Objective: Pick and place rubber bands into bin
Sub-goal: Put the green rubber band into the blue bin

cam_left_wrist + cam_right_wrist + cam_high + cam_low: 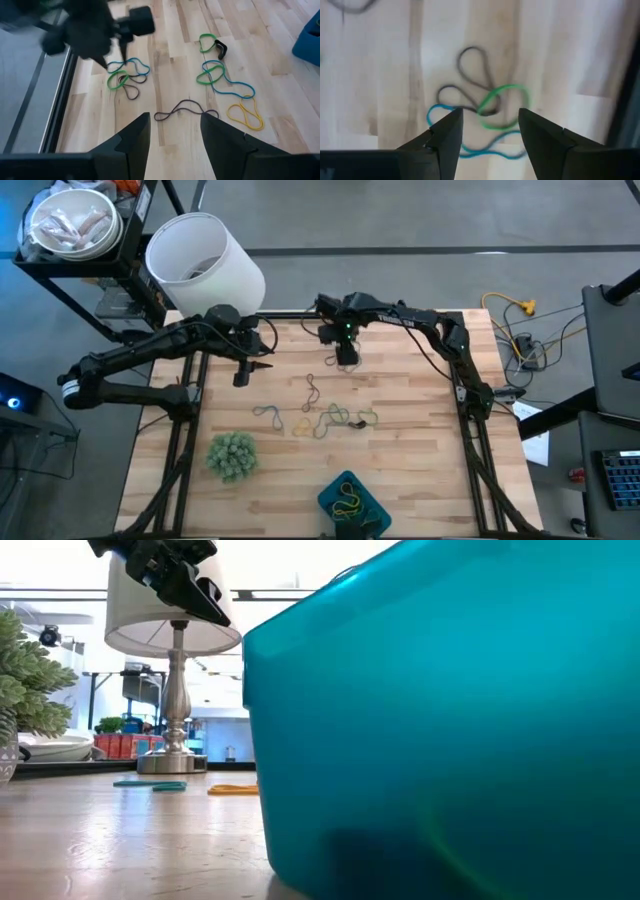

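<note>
Both grippers apart over the scattered rubber bands [318, 412].
My right gripper [487, 132] hangs, fingers spread, above a green-blue-black tangle; my left gripper [175, 135] waits, fingers apart, empty.

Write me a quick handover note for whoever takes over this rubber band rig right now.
Left gripper: open, empty, hovering over the table's left side.
Right gripper: open, empty, above a green band tangled with dark and blue ones.
Bin: at the table's near edge, holding a few bands.
Done: some bands binned.
Left: the loose rubber bands scattered mid-table.
</note>
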Action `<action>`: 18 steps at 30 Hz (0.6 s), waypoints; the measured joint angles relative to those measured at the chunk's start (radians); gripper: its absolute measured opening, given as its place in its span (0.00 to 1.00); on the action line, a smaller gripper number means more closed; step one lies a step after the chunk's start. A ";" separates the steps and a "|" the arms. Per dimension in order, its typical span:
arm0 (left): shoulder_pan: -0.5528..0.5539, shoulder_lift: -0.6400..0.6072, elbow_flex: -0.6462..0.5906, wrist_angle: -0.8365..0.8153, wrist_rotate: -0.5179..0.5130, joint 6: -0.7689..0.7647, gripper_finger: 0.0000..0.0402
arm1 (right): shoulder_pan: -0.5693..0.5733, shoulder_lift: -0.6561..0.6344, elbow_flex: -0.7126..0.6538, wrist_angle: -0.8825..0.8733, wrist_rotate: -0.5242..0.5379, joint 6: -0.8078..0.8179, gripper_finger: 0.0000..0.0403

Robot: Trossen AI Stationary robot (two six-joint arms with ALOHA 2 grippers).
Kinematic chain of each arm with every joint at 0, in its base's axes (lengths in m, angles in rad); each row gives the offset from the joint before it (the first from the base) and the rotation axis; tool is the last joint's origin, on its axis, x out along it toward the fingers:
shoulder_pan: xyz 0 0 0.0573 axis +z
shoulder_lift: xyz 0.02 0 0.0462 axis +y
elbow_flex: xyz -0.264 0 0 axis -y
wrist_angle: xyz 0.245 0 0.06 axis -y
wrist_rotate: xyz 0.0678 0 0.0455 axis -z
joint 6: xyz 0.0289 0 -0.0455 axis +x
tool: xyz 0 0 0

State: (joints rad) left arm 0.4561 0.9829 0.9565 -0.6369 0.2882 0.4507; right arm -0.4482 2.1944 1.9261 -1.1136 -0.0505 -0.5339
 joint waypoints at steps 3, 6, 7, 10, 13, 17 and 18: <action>0.000 0.000 0.000 0.000 0.000 0.000 0.40 | -0.006 0.000 0.098 -0.102 -0.027 0.030 0.46; 0.000 0.000 0.000 0.000 0.000 -0.001 0.40 | 0.000 -0.003 0.187 -0.228 -0.110 0.035 0.46; 0.000 0.000 0.000 0.000 0.000 -0.001 0.40 | 0.006 -0.003 0.207 -0.269 -0.135 0.036 0.46; 0.000 0.000 0.000 0.001 0.000 -0.013 0.40 | 0.036 -0.003 0.232 -0.334 -0.158 0.048 0.46; 0.000 0.000 0.000 0.002 0.000 -0.026 0.40 | 0.073 -0.004 0.209 -0.376 -0.173 0.046 0.46; -0.001 0.000 -0.002 0.001 0.000 -0.027 0.40 | 0.119 -0.004 0.125 -0.379 -0.267 0.026 0.45; -0.001 0.000 -0.002 0.001 0.000 -0.027 0.40 | 0.131 -0.004 0.099 -0.374 -0.284 0.021 0.45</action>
State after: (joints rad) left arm 0.4553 0.9829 0.9550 -0.6360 0.2884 0.4240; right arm -0.3170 2.1902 2.0247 -1.4872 -0.3345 -0.5126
